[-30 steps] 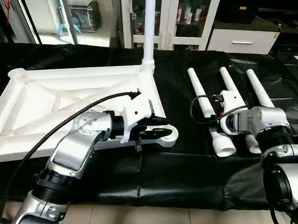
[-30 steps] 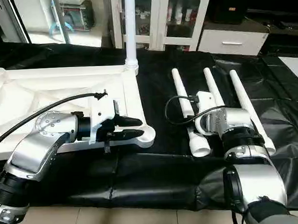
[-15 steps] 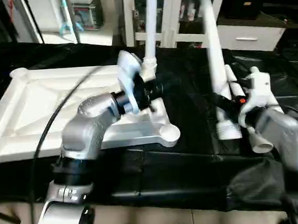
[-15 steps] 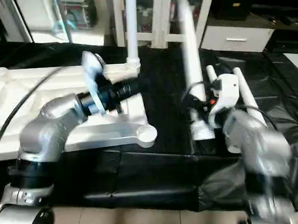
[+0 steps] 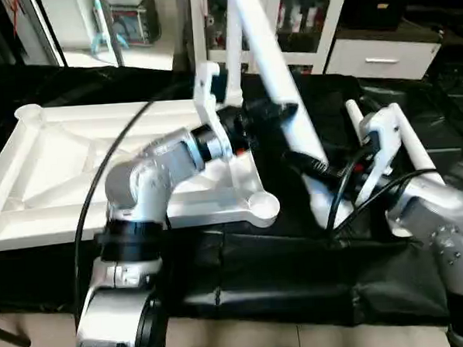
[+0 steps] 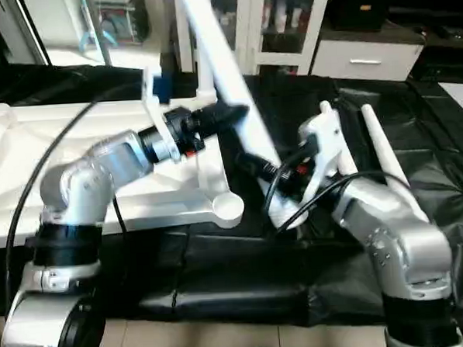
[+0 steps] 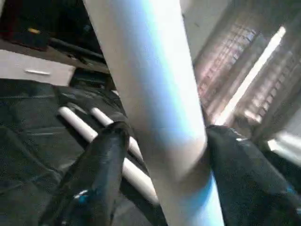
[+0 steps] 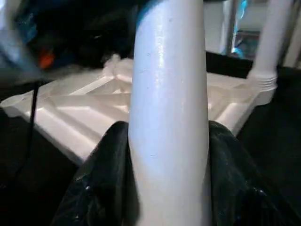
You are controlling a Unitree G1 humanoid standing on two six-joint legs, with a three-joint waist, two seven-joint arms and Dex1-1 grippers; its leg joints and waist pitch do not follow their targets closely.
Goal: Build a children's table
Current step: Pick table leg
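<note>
In the middle of the picture a long white leg [image 5: 277, 85] leans up toward the top, with the left gripper [image 5: 271, 111] at its middle and the right gripper [image 5: 313, 167] near its bottom, beside the white tabletop [image 5: 75, 162].

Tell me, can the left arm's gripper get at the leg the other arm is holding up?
Probably yes. The left gripper already has its fingers on either side of the lifted leg, with nothing between. The right gripper holds the leg lower down.
</note>
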